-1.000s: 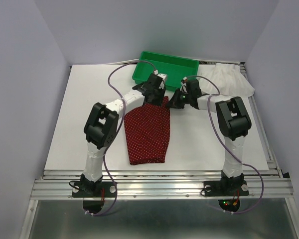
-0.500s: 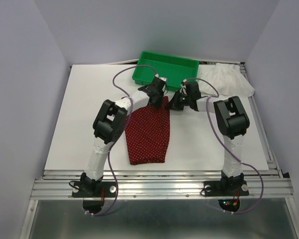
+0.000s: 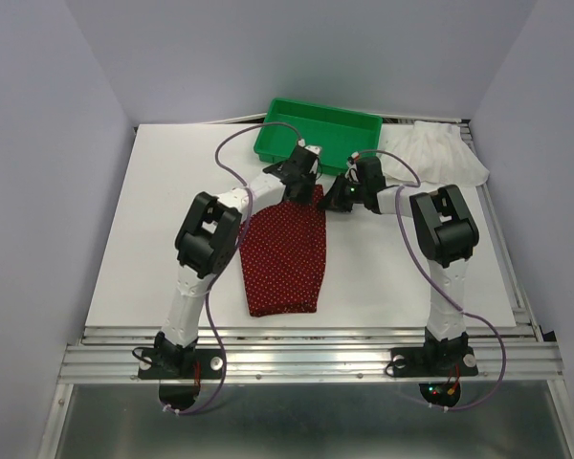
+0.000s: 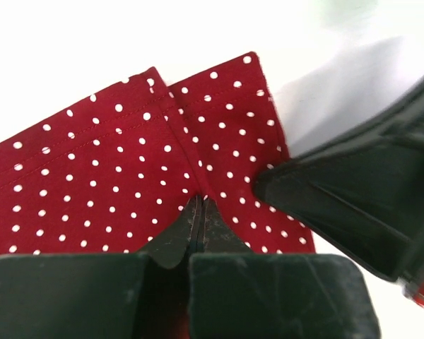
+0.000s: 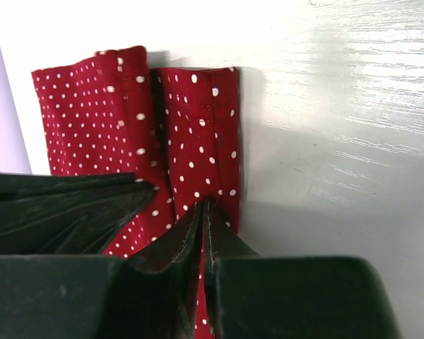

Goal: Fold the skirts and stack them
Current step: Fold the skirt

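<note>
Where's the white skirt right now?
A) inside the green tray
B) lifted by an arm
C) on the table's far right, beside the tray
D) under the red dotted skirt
C: the white skirt lies at the far right next to the green tray, apart from the red dotted skirt.

1. We see two matching arms, the left arm (image 3: 209, 234) and the right arm (image 3: 445, 229), each built of white tubular links joined by bulky black housings.
2. A thin purple cable (image 3: 220, 153) loops alongside each arm.
3. Each arm rises from a black base (image 3: 177, 361); small red and green lights glow under the right one.
4. The wrist views show matte black fingers (image 4: 173, 244), scuffed and tapering to thin tips.
</note>
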Robot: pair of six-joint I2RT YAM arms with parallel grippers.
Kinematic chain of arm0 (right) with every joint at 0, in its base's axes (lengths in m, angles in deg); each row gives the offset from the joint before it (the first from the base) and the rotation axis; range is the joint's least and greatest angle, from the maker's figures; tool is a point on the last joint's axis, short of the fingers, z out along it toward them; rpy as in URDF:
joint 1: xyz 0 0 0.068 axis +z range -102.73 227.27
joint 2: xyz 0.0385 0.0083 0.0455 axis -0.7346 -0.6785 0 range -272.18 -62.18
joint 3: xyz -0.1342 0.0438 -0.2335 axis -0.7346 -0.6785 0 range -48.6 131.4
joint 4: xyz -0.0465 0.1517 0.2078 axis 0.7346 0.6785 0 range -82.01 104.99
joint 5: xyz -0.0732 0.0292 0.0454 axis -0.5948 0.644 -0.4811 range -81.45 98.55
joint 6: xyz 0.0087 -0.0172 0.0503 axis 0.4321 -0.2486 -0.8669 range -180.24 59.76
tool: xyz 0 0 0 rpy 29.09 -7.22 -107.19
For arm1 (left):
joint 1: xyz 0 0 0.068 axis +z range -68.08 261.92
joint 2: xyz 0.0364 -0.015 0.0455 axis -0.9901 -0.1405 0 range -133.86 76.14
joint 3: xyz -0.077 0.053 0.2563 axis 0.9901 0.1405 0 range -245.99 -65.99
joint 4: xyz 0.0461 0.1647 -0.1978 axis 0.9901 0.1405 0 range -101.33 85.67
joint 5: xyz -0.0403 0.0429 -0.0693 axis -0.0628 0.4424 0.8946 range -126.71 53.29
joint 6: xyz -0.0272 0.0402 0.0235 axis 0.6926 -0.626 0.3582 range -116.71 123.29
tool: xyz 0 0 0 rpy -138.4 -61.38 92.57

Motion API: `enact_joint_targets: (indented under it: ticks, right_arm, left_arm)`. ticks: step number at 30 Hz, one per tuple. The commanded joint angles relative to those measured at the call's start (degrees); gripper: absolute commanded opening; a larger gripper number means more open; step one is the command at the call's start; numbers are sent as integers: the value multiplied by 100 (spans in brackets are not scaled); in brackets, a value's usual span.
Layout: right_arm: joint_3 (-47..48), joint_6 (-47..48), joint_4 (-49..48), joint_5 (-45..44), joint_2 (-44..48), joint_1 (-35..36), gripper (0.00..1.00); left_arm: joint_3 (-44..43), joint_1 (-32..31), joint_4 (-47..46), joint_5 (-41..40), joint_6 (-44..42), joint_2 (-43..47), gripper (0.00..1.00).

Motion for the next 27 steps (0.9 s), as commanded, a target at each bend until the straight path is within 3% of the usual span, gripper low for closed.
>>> enact_joint_targets:
  ticks: [1,27]
  right_arm:
    - [-100,-72,-36,-154,-183,21,10]
    - [-179,-134,-115,-137,-148,21,11]
  left_arm:
    - [-88,-123,-228,77,-31,701,0]
    - [-792,-343,-185,631,-49,-46,0]
